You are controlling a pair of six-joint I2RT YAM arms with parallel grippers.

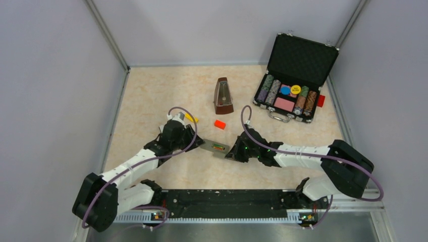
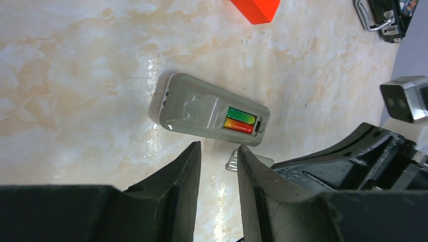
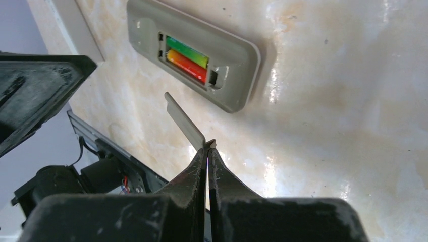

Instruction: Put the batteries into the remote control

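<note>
Green and red-orange batteries [image 2: 239, 120] seated in remote control [image 2: 209, 116] recess. Loose cover [image 3: 184, 121] pinched tight by right gripper [image 3: 208, 151] at remote's 4 o'clock; left gripper [image 2: 218, 156] part-spread, empty, at 9 o'clock. Remaining: fit cover.

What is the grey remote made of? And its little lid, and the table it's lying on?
The flat grey remote control looks like moulded plastic, smooth and slightly glossy: light glints off its rounded edges. The thin grey battery cover seems to be the same plastic, very thin. The beige marbled table looks polished, since it shines with reflections. Whether it is laminate or stone, I cannot tell.
</note>
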